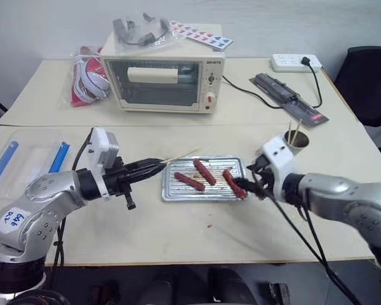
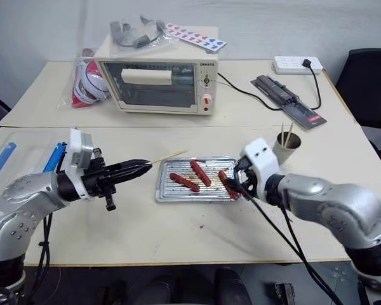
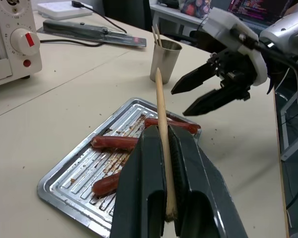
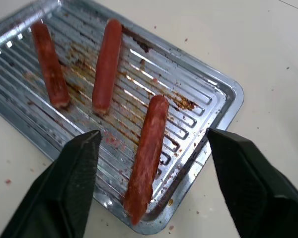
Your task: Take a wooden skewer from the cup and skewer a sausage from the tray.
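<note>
Head views look down over the bench (image 1: 178,235); both wrist views look closely at the tray (image 4: 223,99)

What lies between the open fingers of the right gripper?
In the right wrist view, the nearest sausage lies on the tray between the right gripper's fingers, untouched.

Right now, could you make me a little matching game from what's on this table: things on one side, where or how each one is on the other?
Things:
1. wooden skewer
2. right gripper
3. cup
4. toaster oven

States:
a. open above a sausage in the tray
b. holding spare sticks
c. clamped in the left gripper
d. at the table's back

Pairs: 1-c, 2-a, 3-b, 4-d
</note>
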{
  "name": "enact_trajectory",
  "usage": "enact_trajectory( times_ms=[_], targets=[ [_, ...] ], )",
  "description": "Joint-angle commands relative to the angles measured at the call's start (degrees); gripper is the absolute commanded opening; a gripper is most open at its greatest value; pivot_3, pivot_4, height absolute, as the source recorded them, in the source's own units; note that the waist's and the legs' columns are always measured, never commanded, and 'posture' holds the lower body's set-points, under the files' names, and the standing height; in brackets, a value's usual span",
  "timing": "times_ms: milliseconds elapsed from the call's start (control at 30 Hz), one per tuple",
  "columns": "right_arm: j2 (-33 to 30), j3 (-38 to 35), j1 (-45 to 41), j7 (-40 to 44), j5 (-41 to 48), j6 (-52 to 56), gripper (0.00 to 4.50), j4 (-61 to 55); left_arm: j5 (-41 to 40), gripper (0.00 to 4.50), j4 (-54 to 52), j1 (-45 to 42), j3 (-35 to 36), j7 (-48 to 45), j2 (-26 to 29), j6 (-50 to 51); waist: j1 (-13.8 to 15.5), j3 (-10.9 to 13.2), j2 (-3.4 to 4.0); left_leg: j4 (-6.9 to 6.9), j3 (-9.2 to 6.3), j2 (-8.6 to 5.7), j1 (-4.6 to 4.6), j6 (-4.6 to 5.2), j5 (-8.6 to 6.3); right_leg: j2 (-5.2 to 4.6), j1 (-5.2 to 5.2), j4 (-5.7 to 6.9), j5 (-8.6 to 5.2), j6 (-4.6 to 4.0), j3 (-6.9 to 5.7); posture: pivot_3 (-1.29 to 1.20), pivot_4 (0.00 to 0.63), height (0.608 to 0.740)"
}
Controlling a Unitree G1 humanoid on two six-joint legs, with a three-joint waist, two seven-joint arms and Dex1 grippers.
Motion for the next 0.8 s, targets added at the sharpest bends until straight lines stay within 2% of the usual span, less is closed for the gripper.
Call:
enact_trajectory(
  times_ms=[33,167,733,767,800],
  targets=[
    [2.5,1.9,1.2,0.0,-6.8,-1.1,3.51,-2.6,-1.4,0.00,-2.0,-0.1,1.7,0.9,0.6,-0.1,-0.1,0.0,0.00,0.00,0.00,0.01,0.01,0.00,0.00,0.01,0.00,0.00,0.00,0.00,0.00,0.00,0.150,0.740],
    [3.9,1.5,2.7,0.8,-11.4,-0.6,3.51,-2.7,-1.8,0.00,-2.5,-0.3,1.6,1.4,0.8,0.1,-0.2,0.0,0.01,-0.05,0.00,0.01,0.00,-0.01,0.00,0.02,-0.03,0.00,0.00,0.00,0.00,0.00,0.150,0.740],
    [10.8,1.1,2.5,7.6,-19.0,1.6,3.51,-1.8,-1.2,0.00,-1.0,-3.3,-0.3,1.3,0.4,-0.8,-0.3,0.0,0.01,-0.04,0.00,0.00,0.01,-0.02,0.01,0.03,-0.02,0.02,0.00,0.00,-0.01,0.00,0.150,0.740],
    [11.2,1.1,2.5,7.7,-19.3,1.9,3.14,-1.9,-1.1,0.00,-0.9,-3.6,-0.5,1.3,0.3,-0.8,-0.3,0.0,0.01,-0.04,0.00,-0.01,0.01,-0.02,0.01,0.03,-0.02,0.02,0.00,0.00,0.00,0.00,0.150,0.740],
    [11.5,1.1,2.6,7.9,-19.6,2.2,3.01,-2.0,-1.1,0.00,-0.8,-3.7,-0.5,1.3,0.3,-0.8,-0.3,0.0,0.01,-0.04,0.00,-0.01,0.02,-0.02,0.00,0.03,-0.02,0.02,0.00,0.00,0.00,0.00,0.150,0.740]
  ],
)
